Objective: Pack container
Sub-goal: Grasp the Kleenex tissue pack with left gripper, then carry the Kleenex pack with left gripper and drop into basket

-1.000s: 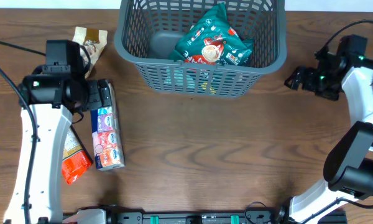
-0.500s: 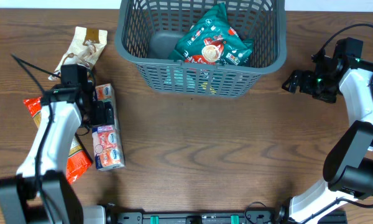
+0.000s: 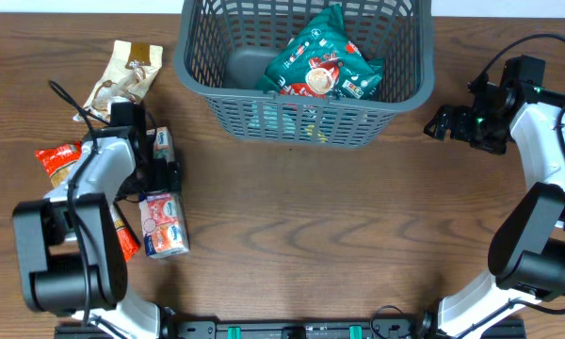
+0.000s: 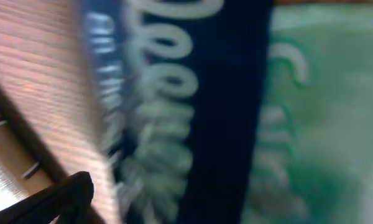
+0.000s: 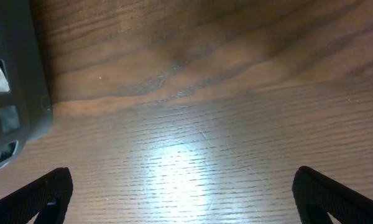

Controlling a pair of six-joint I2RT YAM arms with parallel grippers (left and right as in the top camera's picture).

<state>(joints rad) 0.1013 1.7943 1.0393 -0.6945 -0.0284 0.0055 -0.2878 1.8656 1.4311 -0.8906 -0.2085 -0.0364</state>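
Observation:
The dark grey slotted container (image 3: 217, 105) stands at the back centre, and its corner shows in the right wrist view (image 5: 15, 93). A green snack packet (image 3: 320, 58) lies inside it. A long multi-pack of blue and pink snacks (image 3: 162, 221) lies on the table at the left. My left gripper (image 3: 163, 168) is low over its middle. The left wrist view is filled by a blurred blue and green packet (image 4: 193, 93), with one finger (image 4: 62, 199) far out at the lower left, so the jaws look open. My right gripper (image 3: 441, 122) (image 5: 183, 196) is open and empty over bare table, right of the container.
A beige packet (image 3: 124, 77) lies at the back left. A long orange-red packet (image 3: 56, 158) lies beside the multi-pack, partly hidden under my left arm. Cables trail by both arms.
My left arm has swung round and down, bringing the gripper lower onto the multi-pack's middle and uncovering the far end of the orange-red packet. My right gripper has drifted slightly left.

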